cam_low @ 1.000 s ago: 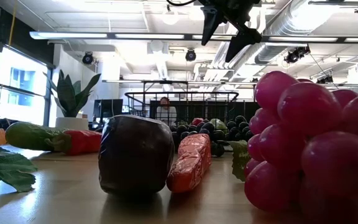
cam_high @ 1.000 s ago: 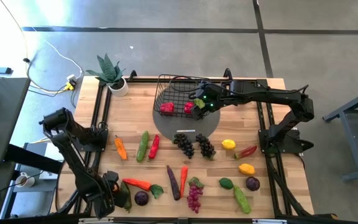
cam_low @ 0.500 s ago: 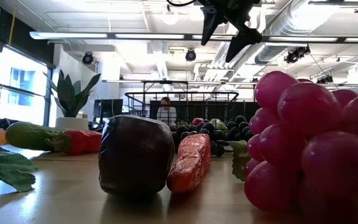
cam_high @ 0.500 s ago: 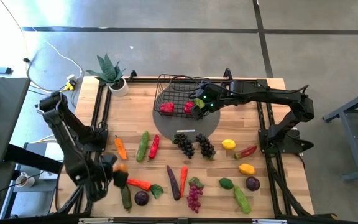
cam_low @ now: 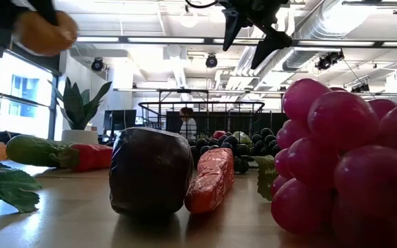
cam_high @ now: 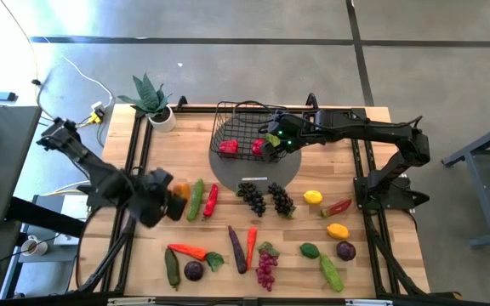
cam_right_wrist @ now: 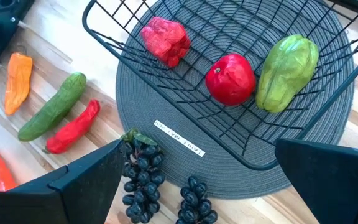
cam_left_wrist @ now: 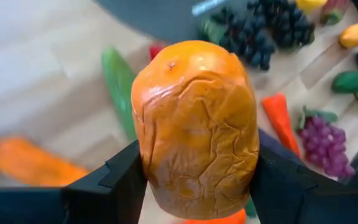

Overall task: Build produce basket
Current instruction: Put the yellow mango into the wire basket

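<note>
The black wire basket (cam_high: 228, 110) stands on a grey round mat (cam_high: 287, 174) at the table's far middle. It holds a red pepper (cam_right_wrist: 166, 40), a red apple (cam_right_wrist: 230, 78) and a green pepper (cam_right_wrist: 288, 71). My right gripper (cam_high: 269, 143) hangs open above the basket's right part, touching nothing. My left gripper (cam_high: 175, 195) hangs above the table left of the green cucumber (cam_high: 196, 198), shut on a wrinkled orange fruit (cam_left_wrist: 194, 124). The fruit also shows high at the left in the low view (cam_low: 43, 31). My left gripper pinches the orange fruit between its two fingers (cam_left_wrist: 114, 180), one on each of its opposite sides (cam_left_wrist: 149, 165). The fingers slant downward, coming from the table's left side. The fruit is lifted clear of the table, its lower end sticking out past the fingertips.
Loose produce lies over the table's near half: an orange pepper (cam_right_wrist: 17, 81), a red chilli (cam_high: 211, 200), dark grapes (cam_high: 253, 197), carrots (cam_high: 187, 252), an eggplant (cam_high: 237, 249), purple grapes (cam_high: 266, 268), lemons (cam_high: 313, 197). A potted plant (cam_high: 153, 104) stands at the far left corner.
My left gripper has risen from the table's near left corner and gone toward the far edge and the basket, turning as it went. It carries the orange fruit, now lifted well clear of the table. My right gripper has kept still.
</note>
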Controlling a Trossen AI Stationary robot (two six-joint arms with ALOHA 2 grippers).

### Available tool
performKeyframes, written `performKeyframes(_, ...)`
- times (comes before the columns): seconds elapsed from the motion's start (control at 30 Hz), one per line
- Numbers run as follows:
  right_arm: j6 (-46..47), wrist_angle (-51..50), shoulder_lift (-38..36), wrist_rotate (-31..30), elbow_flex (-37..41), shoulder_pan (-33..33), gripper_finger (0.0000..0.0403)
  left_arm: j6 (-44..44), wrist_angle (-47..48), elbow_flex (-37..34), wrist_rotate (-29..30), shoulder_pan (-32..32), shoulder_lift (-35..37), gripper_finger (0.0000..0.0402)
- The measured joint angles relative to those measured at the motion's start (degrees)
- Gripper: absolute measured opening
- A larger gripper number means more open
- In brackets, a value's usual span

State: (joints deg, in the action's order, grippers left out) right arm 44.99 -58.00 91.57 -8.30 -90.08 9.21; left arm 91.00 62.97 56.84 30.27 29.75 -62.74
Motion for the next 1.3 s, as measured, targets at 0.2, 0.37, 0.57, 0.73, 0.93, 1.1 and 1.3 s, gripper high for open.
performKeyframes(0.2,0.4,0.0,0.0,-0.9,0.0,0.0,0.0397,-14.9,-0.3,0.0,0.0,-9.9,3.9,0.0237)
performKeyframes(0.37,1.7,0.0,0.0,-2.5,0.0,0.0,0.0397,-26.1,-2.1,0.0,-0.5,-17.5,5.4,0.0251)
performKeyframes(0.57,1.7,0.0,0.0,-2.7,0.0,0.0,0.0397,-39.7,-10.2,0.0,-0.7,-25.6,5.5,0.0254)
performKeyframes(0.73,1.9,0.0,0.0,-2.7,0.0,0.0,0.0397,-53.0,-19.8,0.0,-2.1,-32.4,4.5,0.0254)
performKeyframes(0.93,3.7,0.0,0.0,-2.8,0.0,0.0,0.0397,-63.1,-30.2,0.1,-8.6,-40.7,1.5,0.0255)
performKeyframes(1.1,3.6,0.0,0.0,-2.8,0.0,0.0,0.0397,-70.0,-37.3,0.1,-12.0,-46.3,-2.5,0.0255)
performKeyframes(1.3,4.0,0.0,0.0,-2.8,0.0,0.0,0.0397,-77.8,-43.5,0.1,-11.3,-51.7,-7.6,0.0255)
